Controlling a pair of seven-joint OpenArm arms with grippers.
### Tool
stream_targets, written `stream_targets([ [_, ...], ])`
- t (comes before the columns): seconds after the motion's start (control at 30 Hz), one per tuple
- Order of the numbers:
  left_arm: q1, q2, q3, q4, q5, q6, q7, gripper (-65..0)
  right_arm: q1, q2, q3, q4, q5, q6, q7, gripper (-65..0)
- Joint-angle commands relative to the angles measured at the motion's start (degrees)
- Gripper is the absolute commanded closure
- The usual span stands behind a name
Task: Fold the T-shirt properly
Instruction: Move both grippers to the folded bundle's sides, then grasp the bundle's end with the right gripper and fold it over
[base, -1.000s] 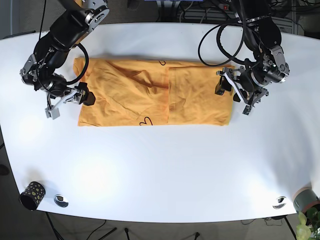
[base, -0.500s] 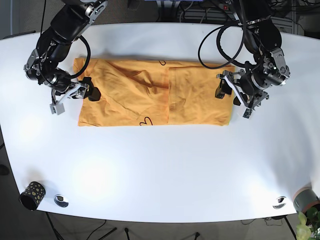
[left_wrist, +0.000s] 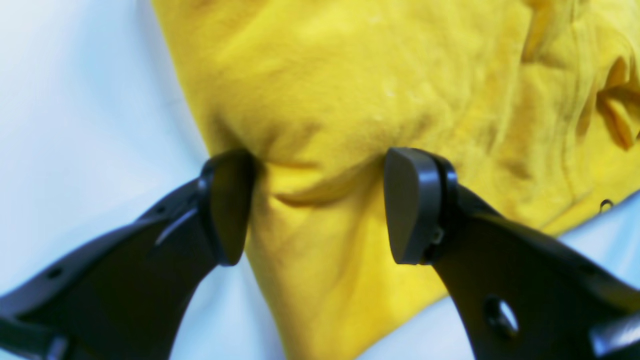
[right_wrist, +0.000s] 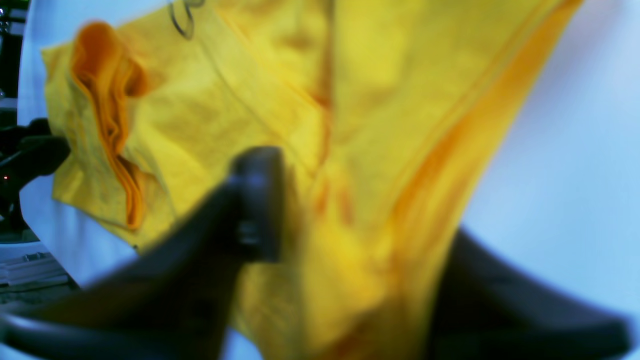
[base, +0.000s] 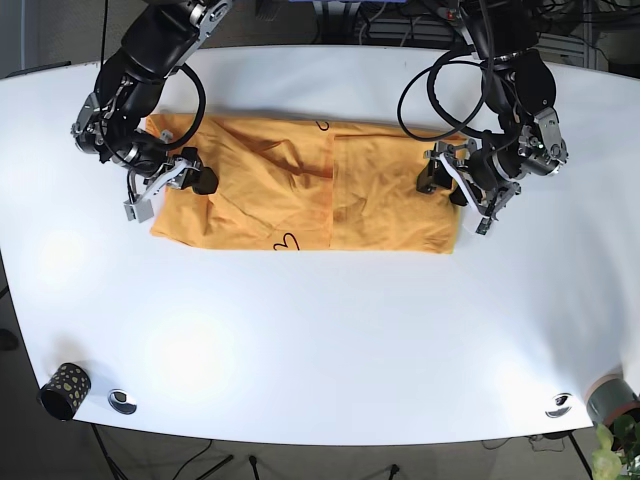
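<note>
Orange cotton T-shirt (base: 310, 185) lies flat across the upper middle of the table (base: 330, 330), soft and limp. My left gripper (left_wrist: 320, 205) straddles its edge, jaws apart; my right gripper (right_wrist: 350, 240) has cloth bunched between its jaws, closure unclear. Hems are the best hold.

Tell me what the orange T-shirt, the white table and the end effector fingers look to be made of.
T-shirt: soft knit fabric, probably cotton jersey; matte, and it wrinkles and bunches between the left end effector fingers.
Table: a hard, smooth white top, maybe laminate or painted board; it shows soft glare.
Fingers: black, likely moulded plastic, with a dull sheen and rounded pads.
</note>
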Motion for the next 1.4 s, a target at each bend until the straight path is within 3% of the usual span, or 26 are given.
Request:
stream_targets([
  [0.0,-0.23,-0.05,0.25,0.1,0.48,-0.28,0.8,-38.3,0.46,0.66,-0.17,1.94,-1.35,-0.25,0.55,-5.5],
  [0.03,-0.23,-0.05,0.25,0.1,0.48,-0.28,0.8,-38.3,0.46,0.75,-0.17,3.08,-1.35,-0.25,1.07,-0.8],
  [0.07,-0.23,-0.05,0.25,0.1,0.48,-0.28,0.8,-38.3,0.37,0.92,-0.17,4.31,-1.35,-0.25,1.34,0.0],
  [0.2,-0.23,0.13,0.86,0.02,0.48,-0.28,0.8,-38.3,-0.95,2.77,-0.26,10.55,-1.44,-0.25,1.34,0.0],
  [0.43,-1.46,0.66,8.95,-1.74,0.39,-0.28,0.8,-38.3,-2.97,3.65,-0.34,22.42,-1.09,-0.25,0.63,0.0],
  [0.7,-3.04,4.88,10.8,-7.37,0.57,-0.28,-2.19,-38.3,-5.7,2.94,-10.54,34.73,-1.35,-0.25,0.9,0.0],
  [1.1,-4.54,6.37,10.8,-10.53,0.57,-0.28,-2.36,-38.3,-5.35,-5.14,-20.65,32.8,-1.7,-0.25,2.22,0.0],
  [1.37,-4.54,6.11,10.8,-10.62,0.57,-0.28,-2.36,-38.3,-2.97,-9.19,-28.04,28.84,-11.81,-0.25,7.05,0.0],
])
